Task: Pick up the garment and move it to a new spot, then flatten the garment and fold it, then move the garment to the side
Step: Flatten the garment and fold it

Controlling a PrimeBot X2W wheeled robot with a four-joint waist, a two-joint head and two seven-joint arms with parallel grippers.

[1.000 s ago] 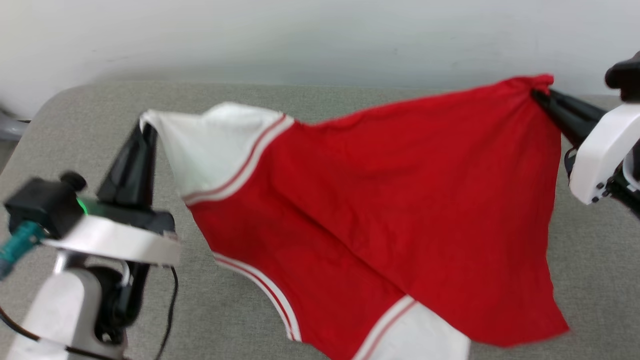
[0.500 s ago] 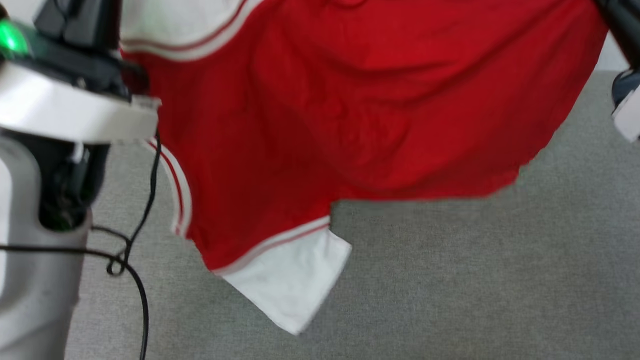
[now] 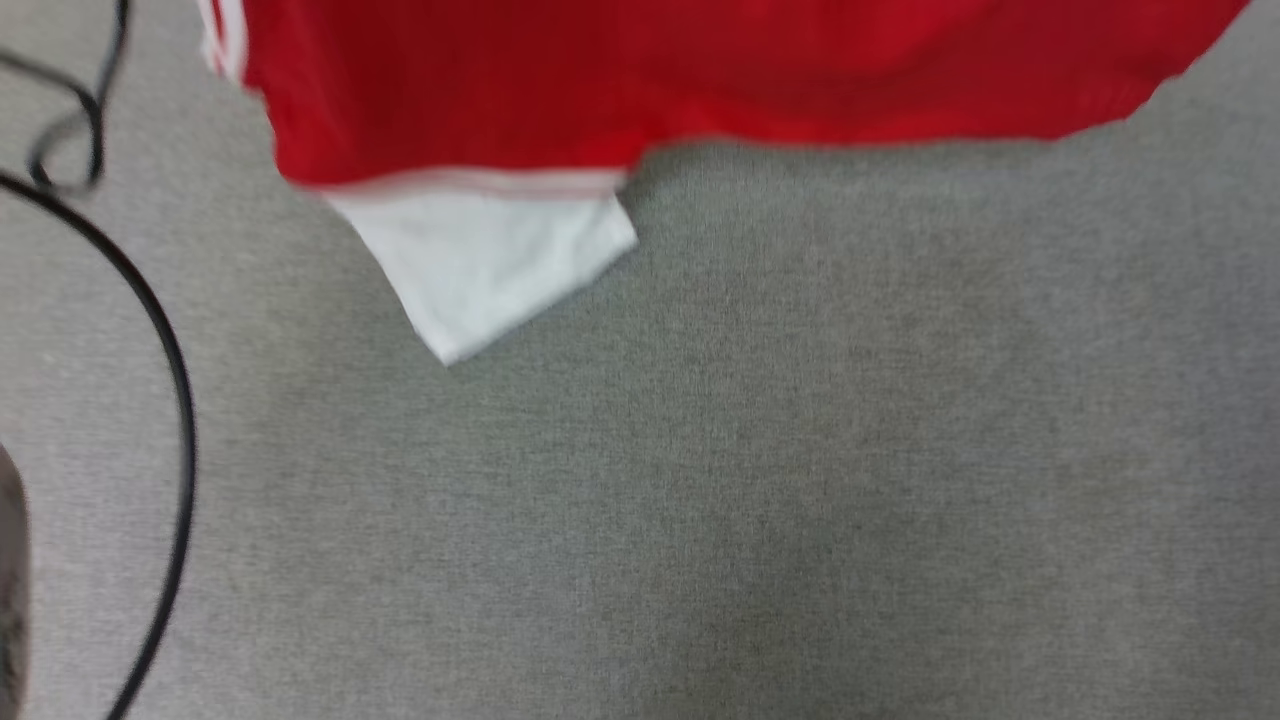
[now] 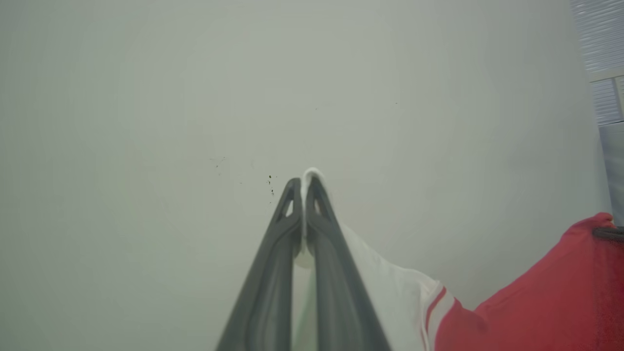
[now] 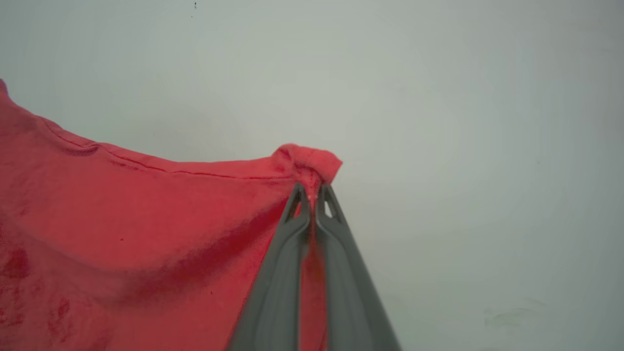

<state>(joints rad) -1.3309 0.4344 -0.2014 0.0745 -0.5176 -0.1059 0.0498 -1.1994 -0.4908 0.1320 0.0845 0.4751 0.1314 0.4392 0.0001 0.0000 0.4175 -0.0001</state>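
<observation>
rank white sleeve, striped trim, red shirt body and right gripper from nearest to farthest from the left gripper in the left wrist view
1. white sleeve, pinched in the shut left gripper
2. striped trim, lower right
3. red shirt body, farther right
4. right gripper, far right edge, clamped on the red shirt body's corner

left hand (image 4: 303,184): dark grey, tapered | right hand (image 5: 313,191): same | cable (image 3: 186,430): black

No text, number, brand or label can be read on the garment (image 3: 700,70).
</observation>
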